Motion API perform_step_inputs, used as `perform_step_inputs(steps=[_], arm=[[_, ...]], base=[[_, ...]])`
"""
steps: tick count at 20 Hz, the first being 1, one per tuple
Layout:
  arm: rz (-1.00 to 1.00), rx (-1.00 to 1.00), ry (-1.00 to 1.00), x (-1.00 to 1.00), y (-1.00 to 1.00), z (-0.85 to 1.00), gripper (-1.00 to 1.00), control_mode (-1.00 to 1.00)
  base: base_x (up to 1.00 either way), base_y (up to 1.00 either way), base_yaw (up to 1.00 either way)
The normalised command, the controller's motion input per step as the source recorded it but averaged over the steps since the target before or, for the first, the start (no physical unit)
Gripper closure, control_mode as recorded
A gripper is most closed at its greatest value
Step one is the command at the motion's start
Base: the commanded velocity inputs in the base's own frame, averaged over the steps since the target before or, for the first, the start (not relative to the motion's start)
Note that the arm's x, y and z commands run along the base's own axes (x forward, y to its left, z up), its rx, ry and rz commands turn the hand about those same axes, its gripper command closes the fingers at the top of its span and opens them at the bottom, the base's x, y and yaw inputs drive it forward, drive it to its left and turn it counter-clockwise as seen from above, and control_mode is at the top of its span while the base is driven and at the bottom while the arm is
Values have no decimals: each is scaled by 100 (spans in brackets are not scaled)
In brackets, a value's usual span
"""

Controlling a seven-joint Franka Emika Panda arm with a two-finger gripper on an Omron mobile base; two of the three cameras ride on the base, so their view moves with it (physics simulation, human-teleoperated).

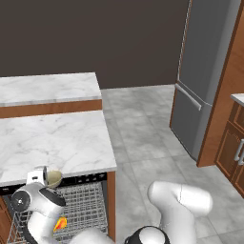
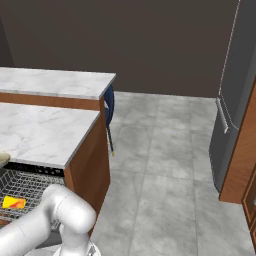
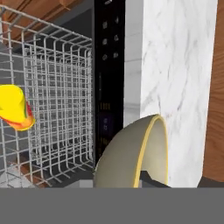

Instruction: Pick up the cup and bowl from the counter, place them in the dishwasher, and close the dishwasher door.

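Note:
My gripper is shut on the olive-tan bowl, held on edge at the front edge of the counter, just above the dishwasher's grey wire rack. In the hand view the bowl stands close in front of the black control strip, with one dark fingertip against its rim and the other hidden behind it. The yellow cup with its red-orange patch lies on its side in the rack, also seen as the cup and the cup. The dishwasher door is hidden.
A higher marble slab runs behind the counter, with a blue chair at its end. A tall grey fridge and wood cabinets stand to the right across open grey tile floor.

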Motion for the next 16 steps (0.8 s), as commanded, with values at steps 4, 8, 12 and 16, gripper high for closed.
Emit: perform_step_inputs(steps=[4,8,12,16], arm=[[1,0,0,-23,-38,-43,100,-100],[1,0,0,-8,-33,-57,100,-100],[4,0,0,0,-8,-80,100,-100],[3,0,0,0,0,-82,100,-100]], base=[[0,0,0],[0,0,0],[0,0,0],[0,0,0]])
